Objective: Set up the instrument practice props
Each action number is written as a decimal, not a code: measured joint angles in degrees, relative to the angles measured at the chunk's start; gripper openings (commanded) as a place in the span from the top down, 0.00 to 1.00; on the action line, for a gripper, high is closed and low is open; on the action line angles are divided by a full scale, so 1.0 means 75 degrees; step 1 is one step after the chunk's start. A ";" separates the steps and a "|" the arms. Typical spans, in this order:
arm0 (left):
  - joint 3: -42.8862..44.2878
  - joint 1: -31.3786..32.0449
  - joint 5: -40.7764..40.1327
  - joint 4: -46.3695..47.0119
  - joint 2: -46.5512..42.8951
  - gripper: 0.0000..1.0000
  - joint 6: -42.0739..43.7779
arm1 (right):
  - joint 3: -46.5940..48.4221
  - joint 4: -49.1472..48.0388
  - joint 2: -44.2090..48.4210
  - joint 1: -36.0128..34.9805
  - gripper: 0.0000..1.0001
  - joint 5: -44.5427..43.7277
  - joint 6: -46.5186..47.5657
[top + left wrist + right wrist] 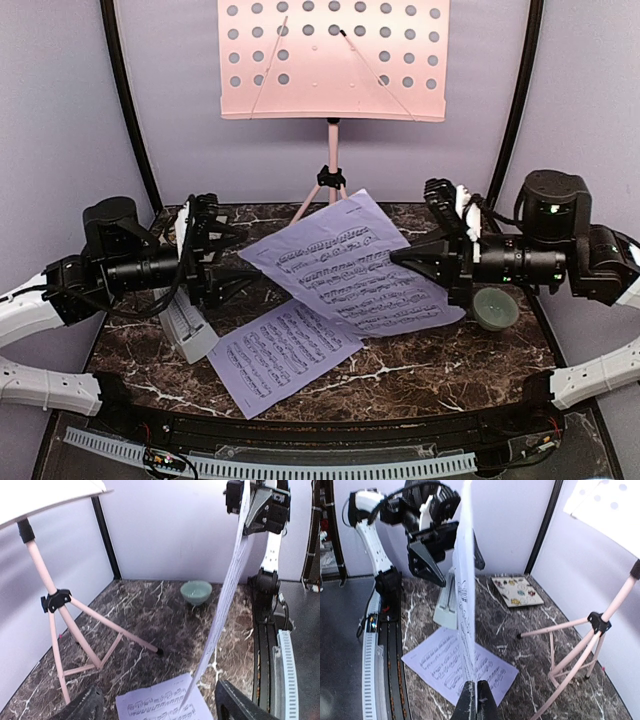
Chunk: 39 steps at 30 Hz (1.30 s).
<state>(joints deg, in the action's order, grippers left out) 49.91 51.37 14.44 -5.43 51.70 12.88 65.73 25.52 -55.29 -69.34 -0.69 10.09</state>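
Bright even light, music stand overexposed

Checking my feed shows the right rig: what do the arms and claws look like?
The left arm and right arm have white lower links, black cylindrical joint housings and looped black cables. The left claw and right claw have black triangular fingers on white-and-black bodies.

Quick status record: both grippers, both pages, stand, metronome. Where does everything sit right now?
right gripper: shut on edge of raised page
left gripper: open at that page's other edge
raised page: held off the table, not on stand
second page: flat on table
music stand: upright at back, no page on it
metronome: on table below left gripper
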 measured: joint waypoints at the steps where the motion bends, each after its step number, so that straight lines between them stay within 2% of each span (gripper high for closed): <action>1: -0.0221 -0.0003 0.0058 0.0393 -0.0166 0.20 -0.0175 | -0.0134 -0.0221 0.0230 0.0000 1.00 0.0079 -0.0020; 3: -0.0440 -0.0003 0.0242 0.1055 -0.0204 0.19 -0.0466 | -0.0335 -0.0583 0.0525 0.0000 1.00 0.0169 -0.0070; 6: -0.0443 0.0000 0.0766 0.1915 0.0210 0.29 -0.0851 | -0.0522 -0.1078 0.0749 0.0000 1.00 0.0291 -0.0166; 8: -0.0443 0.0009 0.1186 0.2396 0.0624 0.41 -0.1119 | -0.0571 -0.1335 0.0775 0.0000 1.00 0.0312 -0.0245; 14: -0.0399 0.0393 0.1751 0.3509 0.1349 0.87 -0.1661 | -0.0883 -0.2060 0.0953 0.0000 1.00 0.0286 -0.0589; 15: -0.0367 0.0463 0.1818 0.3663 0.1411 0.95 -0.1702 | -0.0941 -0.2119 0.1000 0.0000 0.99 0.0254 -0.0632; 16: -0.0318 0.0522 0.1874 0.3783 0.1460 1.00 -0.1746 | -0.0968 -0.2151 0.1020 0.0000 0.92 0.0189 -0.0662; 18: -0.0242 0.0577 0.1947 0.4022 0.1498 1.00 -0.1883 | -0.0970 -0.2174 0.1020 0.0000 0.77 0.0035 -0.0708; 21: -0.0061 0.0586 0.1891 0.4127 0.1495 1.00 -0.1955 | -0.0970 -0.2081 0.0968 0.0000 0.71 -0.0262 -0.0796; 24: 0.0149 0.0586 0.1816 0.3824 0.1489 1.00 -0.1953 | -0.0968 -0.1824 0.0839 0.0003 0.77 -0.0586 -0.0845; 29: 0.1064 0.0586 0.1760 0.2294 0.1722 1.00 -0.1673 | -0.0810 -0.1087 0.0501 0.0003 0.79 -0.0944 -0.0801; 31: 0.1609 0.0586 0.1702 0.1655 0.1982 1.00 -0.1504 | -0.0662 -0.0880 0.0423 0.0003 0.87 -0.0997 -0.0769; 32: 0.1772 0.0586 0.1673 0.1445 0.2072 1.00 -0.1434 | -0.0554 -0.0778 0.0385 0.0003 0.95 -0.1020 -0.0743; 34: 0.2055 0.0586 0.1582 0.0970 0.2224 1.00 -0.1309 | -0.0370 -0.0688 0.0326 0.0003 1.00 -0.1058 -0.0697; 35: 0.2168 0.0586 0.1515 0.0705 0.2285 1.00 -0.1250 | -0.0323 -0.0662 0.0312 0.0003 0.98 -0.1058 -0.0635; 37: 0.2372 0.0586 0.1402 0.0309 0.2393 1.00 -0.1142 | -0.0251 -0.0600 0.0283 0.0003 0.71 -0.1072 -0.0638; 38: 0.2503 0.0586 0.1346 0.0114 0.2451 1.00 -0.1096 | -0.0245 -0.0597 0.0271 0.0003 0.67 -0.1081 -0.0647; 39: 0.2626 0.0586 0.1311 -0.0079 0.2503 1.00 -0.1052 | -0.0245 -0.0597 0.0271 0.0003 0.73 -0.1087 -0.0653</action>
<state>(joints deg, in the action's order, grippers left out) 69.60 55.77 24.27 -6.02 70.48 4.99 63.90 21.04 -53.25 -69.32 -8.84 5.19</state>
